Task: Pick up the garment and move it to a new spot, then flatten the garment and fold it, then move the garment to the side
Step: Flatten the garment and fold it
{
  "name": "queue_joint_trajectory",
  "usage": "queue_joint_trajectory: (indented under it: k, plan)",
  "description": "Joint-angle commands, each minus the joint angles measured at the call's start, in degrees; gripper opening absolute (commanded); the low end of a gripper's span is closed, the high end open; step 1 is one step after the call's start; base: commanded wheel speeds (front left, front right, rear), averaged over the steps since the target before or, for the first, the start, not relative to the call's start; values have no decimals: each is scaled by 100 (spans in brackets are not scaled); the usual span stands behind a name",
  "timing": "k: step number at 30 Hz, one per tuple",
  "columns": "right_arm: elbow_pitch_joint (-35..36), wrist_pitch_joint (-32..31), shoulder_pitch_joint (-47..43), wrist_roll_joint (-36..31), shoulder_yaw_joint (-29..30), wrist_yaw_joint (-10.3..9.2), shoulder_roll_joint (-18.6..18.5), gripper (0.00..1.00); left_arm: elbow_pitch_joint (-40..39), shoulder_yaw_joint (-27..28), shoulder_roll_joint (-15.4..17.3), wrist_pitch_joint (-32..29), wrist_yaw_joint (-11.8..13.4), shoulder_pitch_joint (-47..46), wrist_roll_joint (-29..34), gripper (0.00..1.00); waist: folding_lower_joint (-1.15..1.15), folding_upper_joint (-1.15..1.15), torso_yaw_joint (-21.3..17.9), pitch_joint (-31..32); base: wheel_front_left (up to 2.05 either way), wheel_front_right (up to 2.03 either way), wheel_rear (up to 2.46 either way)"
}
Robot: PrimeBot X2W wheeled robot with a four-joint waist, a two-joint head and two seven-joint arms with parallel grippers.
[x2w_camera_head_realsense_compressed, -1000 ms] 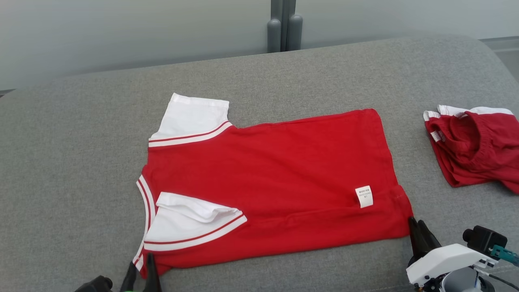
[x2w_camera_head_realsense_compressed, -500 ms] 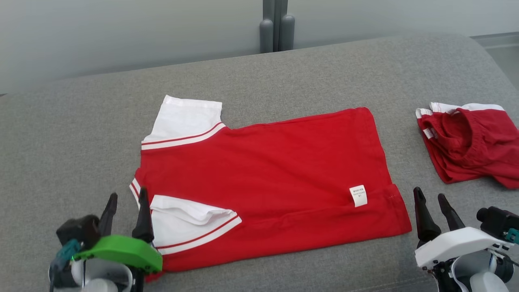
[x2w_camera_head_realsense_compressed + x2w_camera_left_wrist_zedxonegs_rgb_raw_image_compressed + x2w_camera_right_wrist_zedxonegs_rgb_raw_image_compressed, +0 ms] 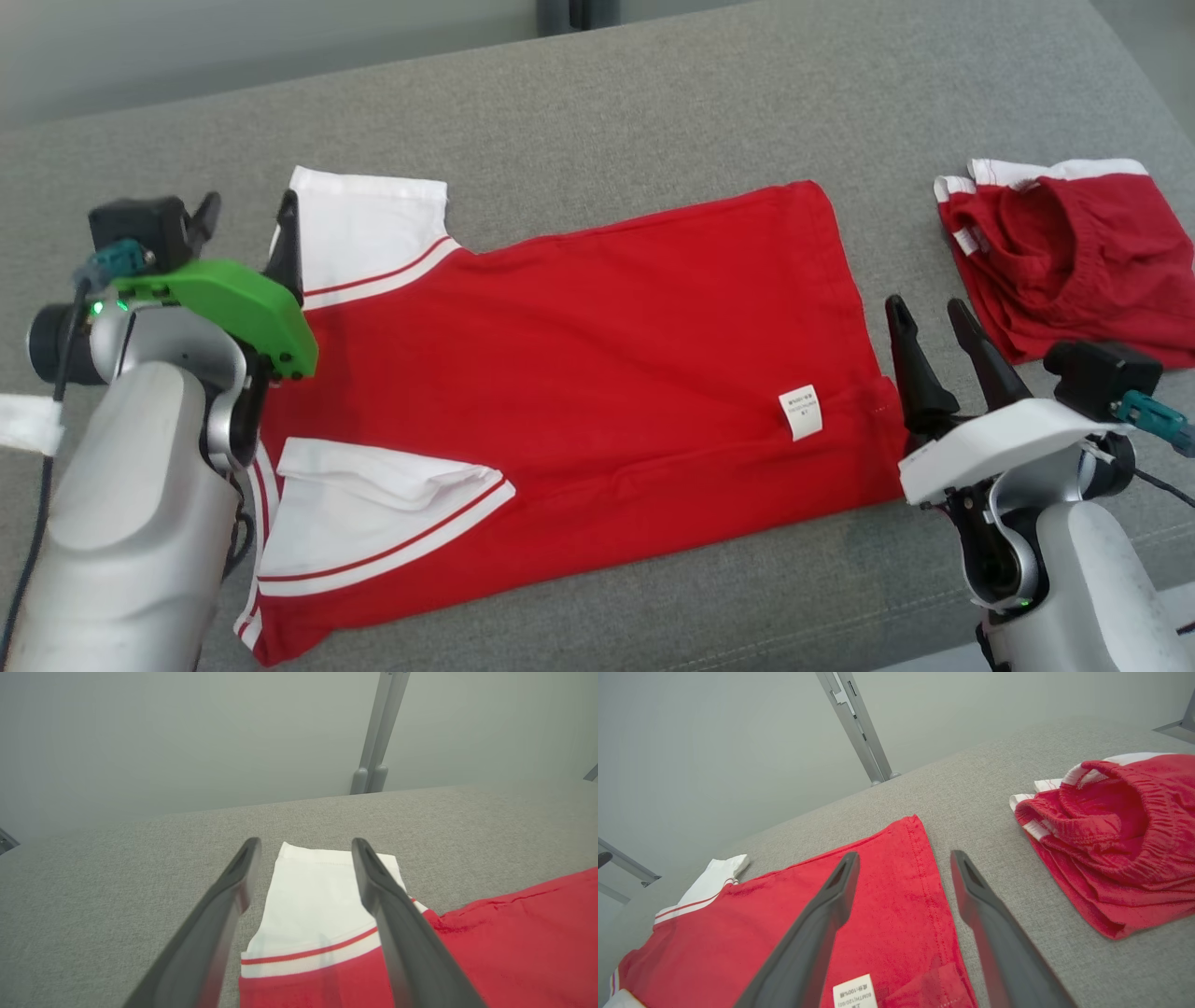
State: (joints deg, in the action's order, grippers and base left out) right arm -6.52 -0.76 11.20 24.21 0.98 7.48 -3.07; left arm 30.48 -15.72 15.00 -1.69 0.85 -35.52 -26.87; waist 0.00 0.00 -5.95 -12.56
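The red shirt (image 3: 597, 355) lies spread out on the grey fabric-covered table (image 3: 607, 93), collar end toward the robot's left and hem (image 3: 854, 280) toward its right. It looks placed and smoothed, so the moving and flattening steps appear done. The near long edge seems to be turned up over the body. The near sleeve (image 3: 373, 504) rests on top of the red cloth and a white label (image 3: 801, 411) faces up close to the hem. This suggests the first lengthwise fold is in.

The far sleeve (image 3: 364, 219) is not yet folded in and juts out flat past the far edge.

The left end effector (image 3: 250, 201) hovers by that far sleeve with its fingers spread wide and nothing between them. In the left wrist view the white sleeve sits just ahead of the gap. The right end effector (image 3: 924, 308) is just beside the hem, fingers equally wide and empty.

What seems left is to bring the far edge and sleeve over, fold the shirt across its length, and slide it aside. A pair of red shorts (image 3: 1074, 252) sits bunched on the table well to the right, apart from the shirt.
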Motion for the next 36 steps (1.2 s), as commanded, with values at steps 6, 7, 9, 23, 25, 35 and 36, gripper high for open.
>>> queue_joint_trajectory:
  k: [6, 7, 9, 23, 25, 35, 36]
  plan:
    - [-46, 89, 541, 37, -404, 2, -47, 100, 1019, -33, 213, -219, -35, -1045, 179, 100, 0, 0, -602, -994, 0, 0, 0]
    - [-58, 106, 601, 45, -452, 2, -54, 100, 1156, -48, 221, -244, -36, -1157, 195, 100, 0, 0, -638, -1063, 0, 0, 0]
    - [-88, 144, 697, 68, -543, 2, -68, 100, 1438, -48, 250, -260, -34, -1364, 211, 100, 0, 0, -695, -1177, 0, 0, 0]
    - [-164, 298, 1002, 173, -960, 2, -177, 100, 2709, -130, 544, -105, 25, -2229, 354, 100, 0, 0, -888, -1450, 0, 0, 0]
    - [-164, 295, 1015, 189, -1006, 2, -185, 100, 2850, -166, 575, -133, 0, -2273, 367, 100, 0, 0, -910, -1447, 0, 0, 0]
    - [-130, 296, 1072, 251, -1117, 2, -270, 100, 3297, -319, 672, -407, -180, -2422, 366, 0, 0, 0, -981, -1444, 0, 0, 0]
    - [-144, 283, 1094, 257, -1120, 1, -288, 100, 3322, -334, 669, -423, -201, -2424, 361, 0, 0, 0, -975, -1433, 0, 0, 0]
